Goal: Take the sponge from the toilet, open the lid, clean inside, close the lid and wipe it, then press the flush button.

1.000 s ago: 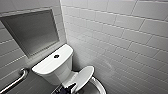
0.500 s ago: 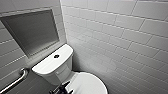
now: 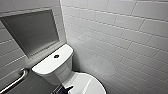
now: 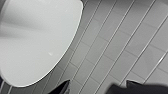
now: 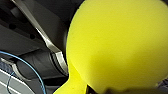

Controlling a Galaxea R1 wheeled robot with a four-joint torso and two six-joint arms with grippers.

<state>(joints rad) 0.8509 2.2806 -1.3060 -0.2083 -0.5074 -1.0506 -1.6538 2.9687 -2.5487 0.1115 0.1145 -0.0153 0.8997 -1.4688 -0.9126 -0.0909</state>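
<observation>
The white toilet's tank [image 3: 51,63] stands in the corner with a round dark flush button [image 3: 56,56] on its flat top. In front of it the glossy oval lid [image 3: 86,85] lies down over the bowl. In the left wrist view the lid [image 4: 35,42] shows large, and my left gripper [image 4: 97,87] hangs open beside its rim in front of the wall tiles, holding nothing. The bright yellow-green sponge [image 5: 115,45] sits right in front of the right wrist camera, with my right gripper shut on it.
A metal grab bar [image 3: 15,81] runs along the left wall below a recessed niche [image 3: 31,31]. Tiled walls close in on the left and right. A dark robot part [image 3: 66,89] shows at the bottom edge beside the lid. Grey wall tiles [image 4: 120,50] stand next to the bowl.
One second ago a dark opening showed at the bowl under a raised lid. Now the lid lies flat and smooth over it.
</observation>
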